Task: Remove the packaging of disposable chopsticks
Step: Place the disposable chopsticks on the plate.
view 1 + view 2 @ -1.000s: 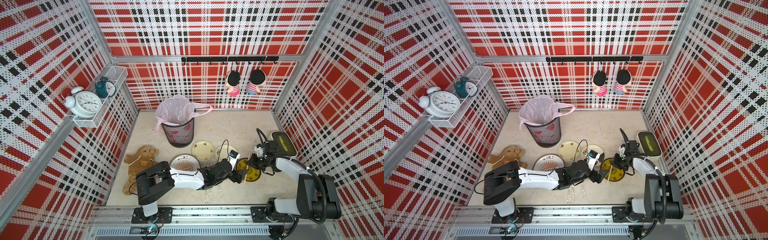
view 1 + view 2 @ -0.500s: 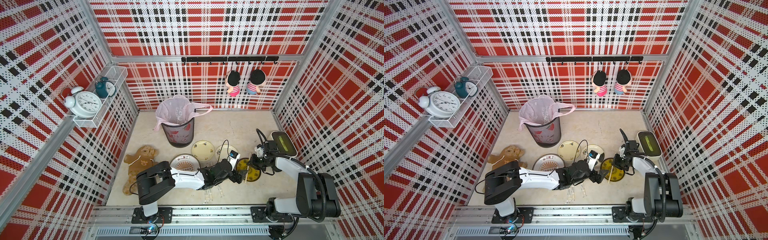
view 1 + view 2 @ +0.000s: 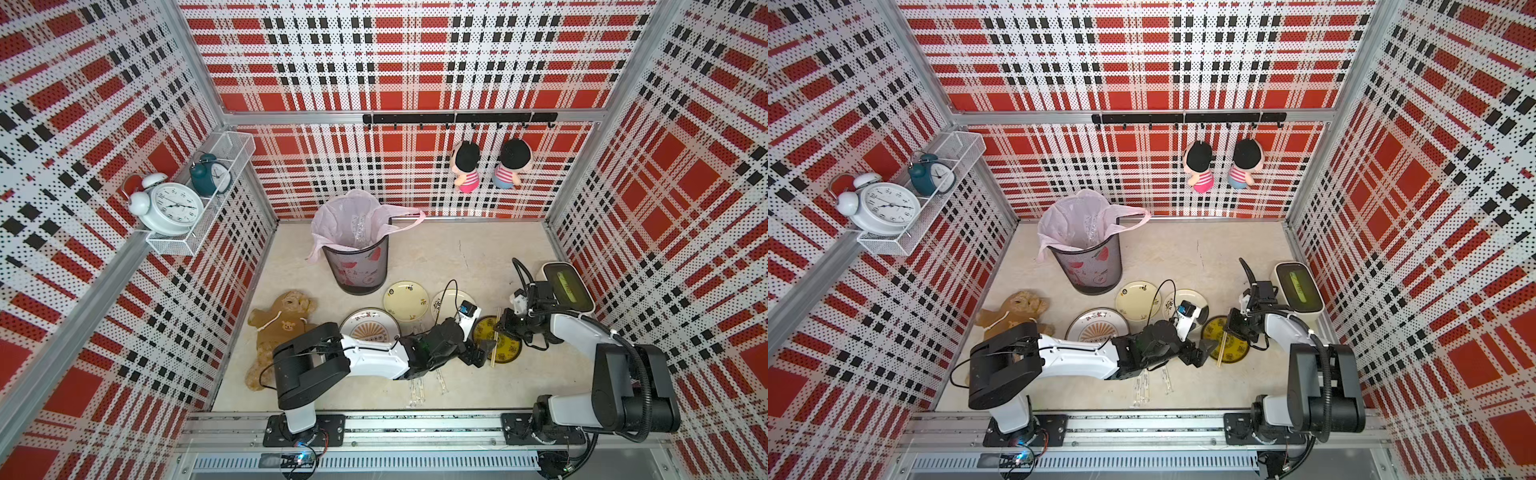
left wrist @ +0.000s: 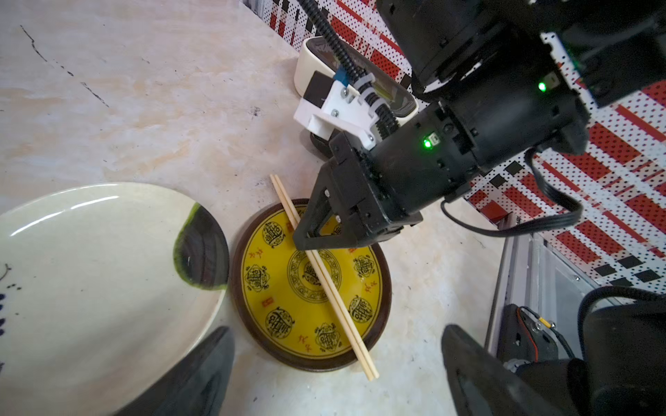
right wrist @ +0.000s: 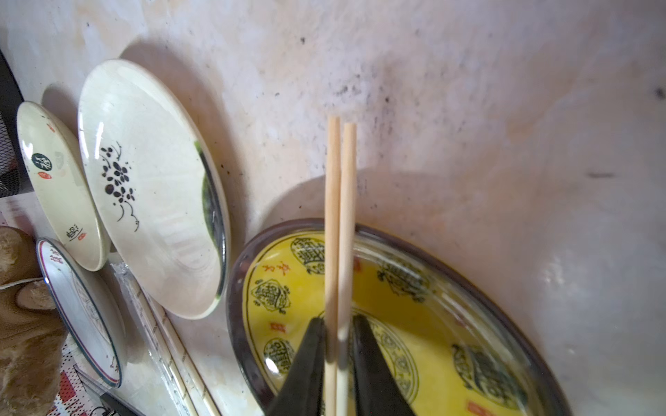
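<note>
A bare pair of disposable chopsticks (image 3: 495, 341) (image 3: 1222, 348) (image 4: 326, 279) (image 5: 340, 201) lies across the yellow plate (image 3: 508, 356) (image 4: 310, 362) (image 5: 443, 313), resting on its rim. My right gripper (image 3: 500, 329) (image 3: 1229, 331) (image 4: 306, 245) (image 5: 338, 322) straddles the pair mid-length; its jaws stand a sliver apart, open, barely clear of the sticks. My left gripper (image 3: 478, 356) (image 3: 1202, 352) (image 4: 336, 334) hangs wide open and empty at the plate's near edge. Clear packaging (image 3: 417, 388) (image 3: 1142, 387) (image 5: 173, 342) with sticks inside lies by the front rail.
Cream plates (image 3: 405, 300) (image 5: 144, 187) and a patterned plate (image 3: 368, 328) sit left of the yellow one. A mesh bin with a pink liner (image 3: 357, 257) stands behind. A teddy bear (image 3: 280, 328) lies left, and a white box (image 3: 565, 289) stands right.
My right gripper's jaws have eased slightly apart around the chopsticks. Both arms stay almost where they were.
</note>
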